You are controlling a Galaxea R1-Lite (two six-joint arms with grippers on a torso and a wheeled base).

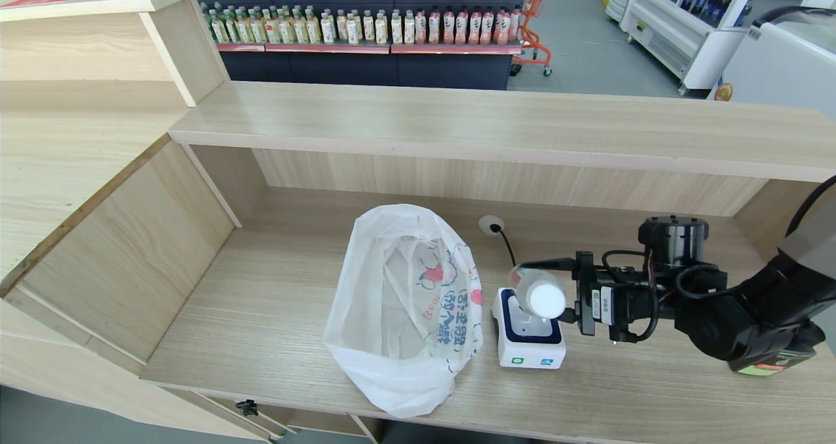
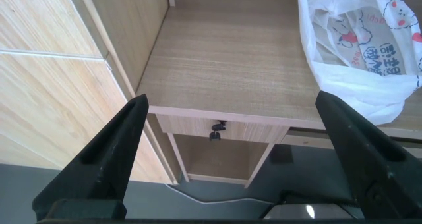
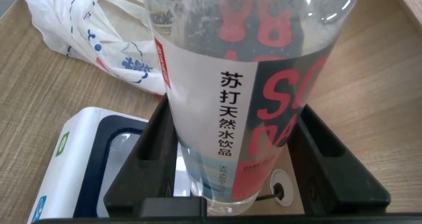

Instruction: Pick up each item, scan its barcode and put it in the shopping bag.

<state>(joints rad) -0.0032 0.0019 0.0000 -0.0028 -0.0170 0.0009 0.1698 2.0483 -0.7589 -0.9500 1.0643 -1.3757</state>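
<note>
My right gripper is shut on a clear plastic bottle with a white cap and a red-and-white label. It holds the bottle roughly level, just above the white and blue barcode scanner on the counter. The scanner lies under the bottle in the right wrist view. The white shopping bag stands open to the left of the scanner. My left gripper is open, with nothing between its fingers, out past the counter's front edge, left of the bag.
A black cable runs from a round hole in the counter to the scanner. The wooden counter has a raised back ledge and a left side wall. A drawer with a black lock sits under the front edge.
</note>
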